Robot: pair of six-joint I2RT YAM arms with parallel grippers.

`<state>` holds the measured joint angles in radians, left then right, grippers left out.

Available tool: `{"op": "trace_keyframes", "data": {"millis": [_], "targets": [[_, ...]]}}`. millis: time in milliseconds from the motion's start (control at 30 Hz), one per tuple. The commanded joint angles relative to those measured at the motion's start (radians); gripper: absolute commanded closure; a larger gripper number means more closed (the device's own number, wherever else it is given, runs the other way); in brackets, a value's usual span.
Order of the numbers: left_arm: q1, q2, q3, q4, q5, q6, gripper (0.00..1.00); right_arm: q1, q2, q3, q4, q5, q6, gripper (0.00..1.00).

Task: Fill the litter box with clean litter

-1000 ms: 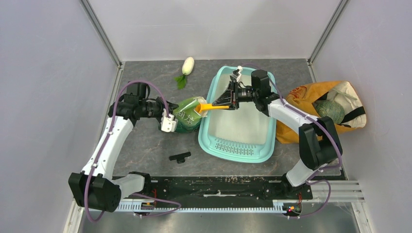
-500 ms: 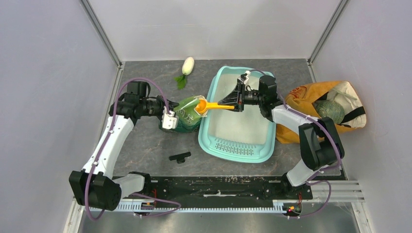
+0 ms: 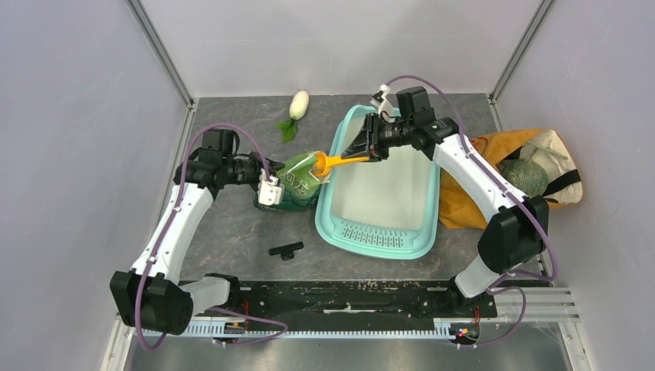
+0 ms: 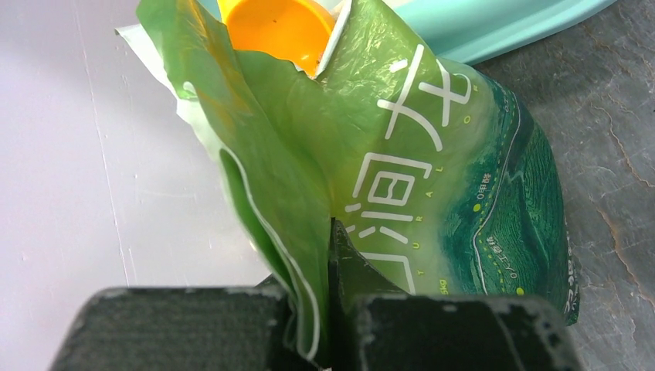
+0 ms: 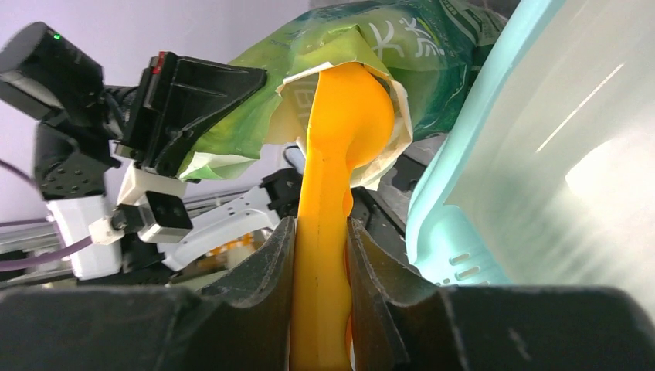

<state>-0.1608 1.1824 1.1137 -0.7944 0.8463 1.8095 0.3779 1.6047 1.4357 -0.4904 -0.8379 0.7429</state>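
The left claw (image 4: 330,232) pinches a folded edge of the green pouch (image 4: 432,178), its two dark fingers pressed together on the film, and the pouch stands just ahead of it on the dark table (image 3: 232,224) with its torn mouth turned away from the claw. The right claw (image 5: 320,255) grips the handle of the orange scoop (image 5: 340,154) between its fingers; the handle runs straight out from the claw and the bowl sits inside the pouch's mouth, so what the bowl carries is hidden by the film. The litter box (image 3: 386,193) lies directly under and behind the right claw, with its white basin open and its slotted grille at the end nearest the arm bases; its teal rim touches the pouch, on the far side of the pouch from the left claw. An orange cloth bag (image 3: 471,201) rests against the box's right side, behind the right claw's arm. A small black piece (image 3: 286,250) lies on the table near the left claw, toward the bases.
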Motion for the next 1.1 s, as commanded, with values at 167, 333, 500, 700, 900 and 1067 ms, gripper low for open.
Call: {"op": "trace_keyframes", "data": {"millis": [167, 333, 500, 700, 900, 1067], "targets": [[-0.029, -0.022, 0.06, 0.11, 0.132, 0.039, 0.98, 0.119, 0.142, 0.186, -0.285, 0.221, -0.118, 1.0], [-0.036, -0.027, 0.042, 0.111, 0.12, 0.048, 0.98, 0.129, 0.204, 0.19, -0.17, 0.137, -0.14, 1.0], [-0.036, -0.036, 0.014, 0.111, 0.109, 0.052, 0.98, 0.134, 0.232, 0.135, -0.057, 0.076, -0.172, 1.0], [-0.036, -0.044, 0.006, 0.112, 0.1, 0.053, 0.98, 0.134, 0.209, 0.102, -0.04, 0.031, -0.206, 0.8], [-0.036, -0.039, 0.011, 0.118, 0.096, 0.05, 0.98, 0.134, 0.202, 0.091, -0.039, 0.04, -0.218, 0.71], [-0.036, -0.039, 0.011, 0.119, 0.09, 0.049, 0.98, 0.134, 0.201, 0.086, -0.034, 0.024, -0.214, 0.58]]}}
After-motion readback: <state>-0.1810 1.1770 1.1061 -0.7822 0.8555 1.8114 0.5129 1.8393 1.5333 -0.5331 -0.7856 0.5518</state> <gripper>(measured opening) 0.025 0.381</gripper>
